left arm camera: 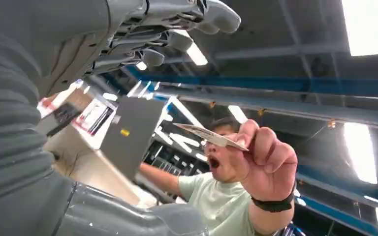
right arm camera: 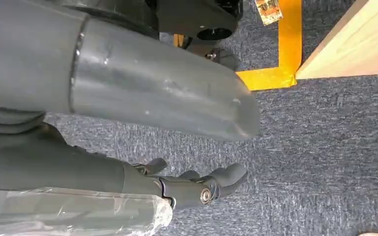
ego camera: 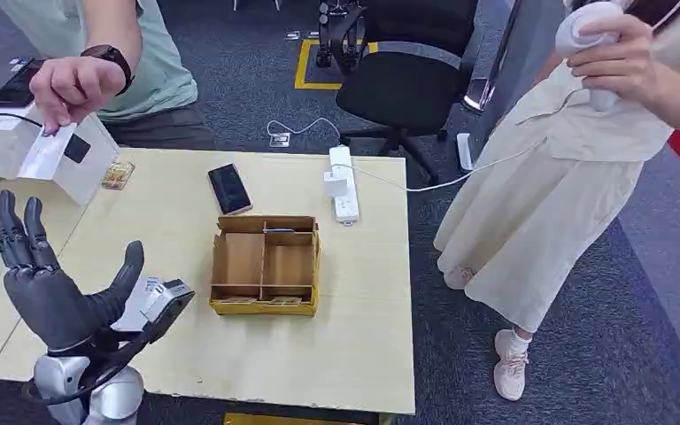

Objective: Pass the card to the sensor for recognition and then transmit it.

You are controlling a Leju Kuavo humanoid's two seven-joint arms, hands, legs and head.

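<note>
Left robot hand (ego camera: pixel 49 283) raised over the near-left corner of the worktop (ego camera: pixel 186 345), palm up toward the sensor box, fingers spread apart, holding nothing. The sensor box (ego camera: pixel 49 155), white and grey with a dark square on its slanted face, stands at the far-left part of the worktop, beyond the left robot hand. A person's hand (ego camera: pixel 75 87) with a dark wristband hovers right above the sensor box and pinches the card (ego camera: pixel 50 131) just over its top edge; in the left wrist view the same card (left arm camera: pixel 211 136) shows thin and edge-on between that person's fingers, beside the grey panel of the sensor box (left arm camera: pixel 128 135). To the right of the sensor box lie a small patterned tag (ego camera: pixel 118 173), then a black phone (ego camera: pixel 229 189), then a white power strip (ego camera: pixel 343 183) with a plug and cable. A divided cardboard tray (ego camera: pixel 266 264) sits mid-worktop, nearer than the phone. Right robot hand (right arm camera: pixel 192 186) hangs low over grey carpet (right arm camera: pixel 325 147), fingers loosely extended, holding nothing. A second person in a pale skirt (ego camera: pixel 540 204) stands off the worktop, far right of the sensor box.
</note>
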